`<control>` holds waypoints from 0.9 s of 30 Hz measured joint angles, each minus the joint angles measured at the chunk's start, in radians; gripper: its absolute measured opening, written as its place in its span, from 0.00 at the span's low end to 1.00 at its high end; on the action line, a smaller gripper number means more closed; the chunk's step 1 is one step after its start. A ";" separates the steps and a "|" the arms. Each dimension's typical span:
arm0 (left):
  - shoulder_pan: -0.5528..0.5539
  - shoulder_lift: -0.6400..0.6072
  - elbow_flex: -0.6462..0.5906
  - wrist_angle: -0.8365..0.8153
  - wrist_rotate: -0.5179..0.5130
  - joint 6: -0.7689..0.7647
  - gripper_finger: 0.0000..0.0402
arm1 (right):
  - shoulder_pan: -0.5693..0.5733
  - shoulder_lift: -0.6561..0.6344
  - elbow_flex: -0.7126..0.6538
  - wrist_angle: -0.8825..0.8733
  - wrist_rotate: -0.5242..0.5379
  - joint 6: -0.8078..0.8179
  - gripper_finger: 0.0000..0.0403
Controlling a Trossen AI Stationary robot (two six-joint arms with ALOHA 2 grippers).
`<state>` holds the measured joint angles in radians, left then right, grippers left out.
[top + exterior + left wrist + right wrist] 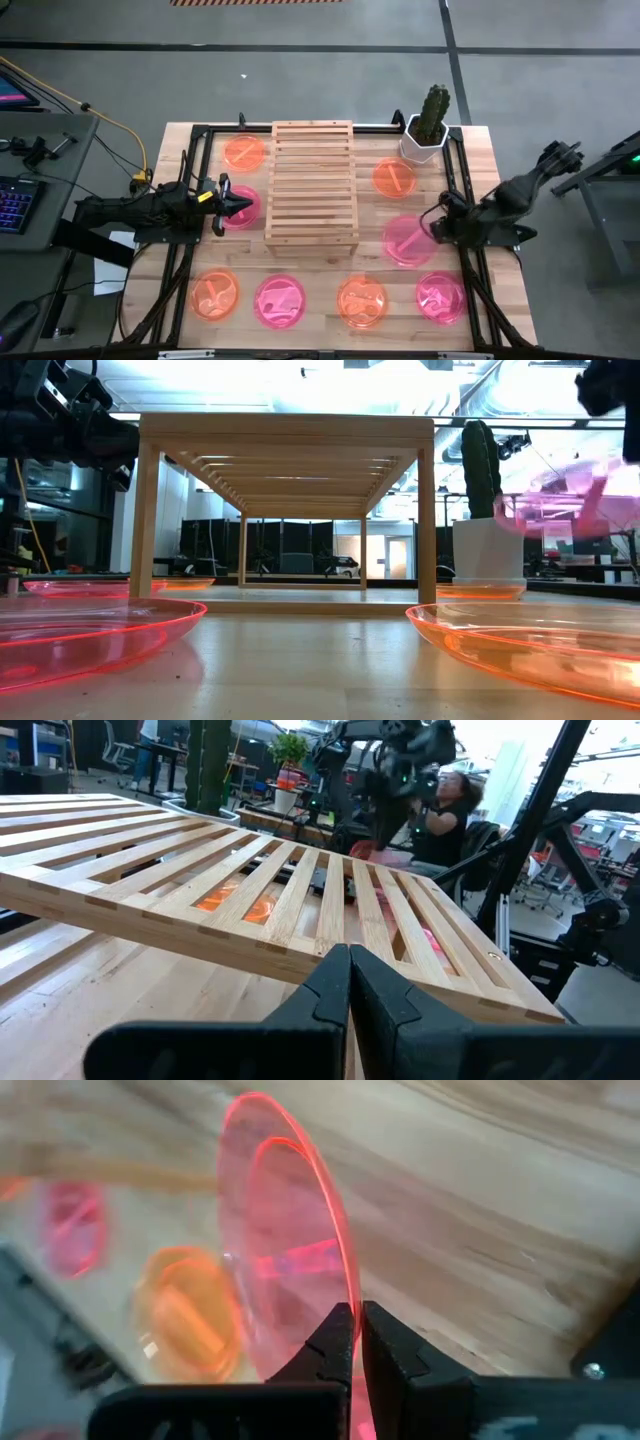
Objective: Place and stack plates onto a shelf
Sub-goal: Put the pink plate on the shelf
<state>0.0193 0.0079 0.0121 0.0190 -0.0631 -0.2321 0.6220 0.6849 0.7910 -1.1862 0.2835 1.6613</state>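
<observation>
**Plates, shelf and two grippers: current positions**

Nearest the low camera: a pink plate and an orange plate lying flat on the wooden surface (490, 290), one at each lower corner of that view.

Front row, high view, left to right: orange plate (215, 295), pink plate (280, 301), orange plate (362, 302), pink plate (440, 296).

Shelf (312, 182): slatted light-wood rack, standing at the middle of the surface; nothing rests on its slats.

Left of shelf: orange plate (244, 153) at the back; pink plate (243, 208) further forward, partly under the left gripper.

Right of shelf: orange plate (394, 177), flat on the surface.

Right gripper (432, 226): jaws closed on the rim of a pink plate (285, 1250), lifted clear of the surface and tilted, right of the shelf.

Left gripper (228, 200): jaws pressed together, holding nothing, just beside the shelf's left edge.

Cactus (433, 112) in a white pot (422, 145): back right, behind the shelf's right corner.
</observation>
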 joint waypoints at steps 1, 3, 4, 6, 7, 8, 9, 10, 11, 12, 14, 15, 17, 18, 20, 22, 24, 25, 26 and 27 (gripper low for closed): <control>0.000 0.000 0.000 0.000 0.000 0.000 0.00 | 0.000 -0.016 0.019 -0.001 -0.003 -0.040 0.00; 0.000 0.000 0.000 0.000 0.000 0.000 0.00 | 0.000 -0.045 0.059 0.001 -0.022 -0.137 0.00; 0.000 0.000 0.000 0.000 0.000 0.000 0.00 | 0.000 -0.058 0.079 0.002 -0.045 -0.184 0.00; 0.000 0.000 0.000 0.000 0.000 0.000 0.00 | 0.000 -0.078 0.122 0.018 -0.088 -0.260 0.00; 0.000 0.000 0.000 0.000 0.000 0.000 0.00 | 0.000 -0.085 0.141 0.032 -0.096 -0.287 0.00; 0.000 0.000 0.000 0.000 0.000 0.000 0.00 | 0.000 -0.090 0.157 0.046 -0.095 -0.308 0.00; 0.000 0.000 0.000 0.000 0.000 0.000 0.00 | -0.002 -0.092 0.171 0.062 -0.080 -0.327 0.00; 0.000 0.000 0.000 0.000 0.000 0.000 0.00 | -0.007 -0.091 0.184 0.080 -0.050 -0.342 0.00; 0.000 0.000 0.000 0.000 0.000 0.000 0.00 | -0.015 -0.089 0.193 0.100 -0.009 -0.357 0.00; 0.000 0.000 0.000 0.000 0.000 0.000 0.00 | -0.025 -0.088 0.197 0.118 0.040 -0.366 0.00; 0.000 0.000 0.000 0.000 0.000 0.000 0.00 | -0.056 -0.084 0.199 0.172 0.141 -0.388 0.00; 0.000 0.000 0.000 0.000 0.000 0.000 0.00 | -0.076 -0.083 0.199 0.203 0.184 -0.398 0.00; 0.000 0.000 0.000 0.000 0.000 0.000 0.00 | -0.124 -0.083 0.190 0.276 0.245 -0.415 0.00; 0.000 0.000 0.000 0.000 0.000 0.000 0.00 | -0.151 -0.081 0.188 0.306 0.264 -0.426 0.00; 0.000 0.000 0.000 0.000 0.000 0.000 0.00 | -0.212 -0.070 0.184 0.371 0.274 -0.453 0.00; 0.000 0.000 0.000 0.000 0.000 0.000 0.00 | -0.278 -0.055 0.183 0.420 0.259 -0.493 0.00; 0.000 0.000 0.000 0.000 0.000 0.000 0.00 | -0.349 -0.027 0.183 0.476 0.224 -0.538 0.00; 0.000 0.000 0.000 0.000 0.000 0.000 0.00 | -0.386 -0.009 0.183 0.505 0.202 -0.561 0.00; 0.000 0.000 0.000 0.000 0.000 0.000 0.00 | -0.425 0.011 0.183 0.536 0.173 -0.584 0.00; 0.000 0.000 0.000 0.000 0.000 0.000 0.00 | -0.466 0.035 0.183 0.569 0.144 -0.607 0.00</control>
<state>0.0189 0.0081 0.0121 0.0191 -0.0628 -0.2321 0.1557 0.7197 0.9737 -0.6173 0.4272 1.0538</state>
